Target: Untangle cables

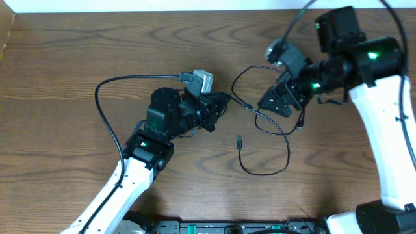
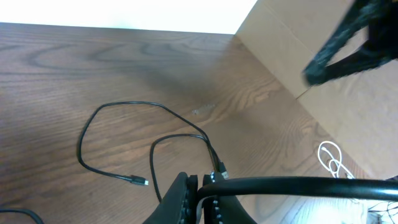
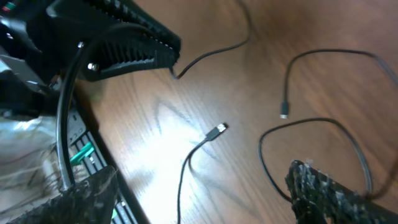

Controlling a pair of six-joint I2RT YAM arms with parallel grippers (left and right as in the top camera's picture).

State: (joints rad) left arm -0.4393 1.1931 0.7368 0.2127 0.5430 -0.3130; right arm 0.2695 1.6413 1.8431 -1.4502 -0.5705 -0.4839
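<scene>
Thin black cables (image 1: 273,130) lie looped on the wooden table between my arms. One plug end (image 1: 239,140) rests mid-table and another (image 1: 300,127) lies near the right arm. My left gripper (image 1: 221,103) is shut, and a thin black cable (image 2: 298,185) comes out from between its fingers (image 2: 200,186). A thin cable's plug (image 2: 222,172) lies just past the tips. My right gripper (image 1: 276,103) is open wide and high over the loops. In the right wrist view a cable (image 3: 185,180) runs between its spread fingers (image 3: 205,199) without touching them, near a plug (image 3: 217,129).
A long black cable (image 1: 97,97) arcs left of the left arm. A tan box edge (image 1: 5,39) stands at the far left. An equipment rail (image 1: 260,227) runs along the front edge. A tan surface (image 2: 323,93) with a white cord (image 2: 329,158) lies beyond the table.
</scene>
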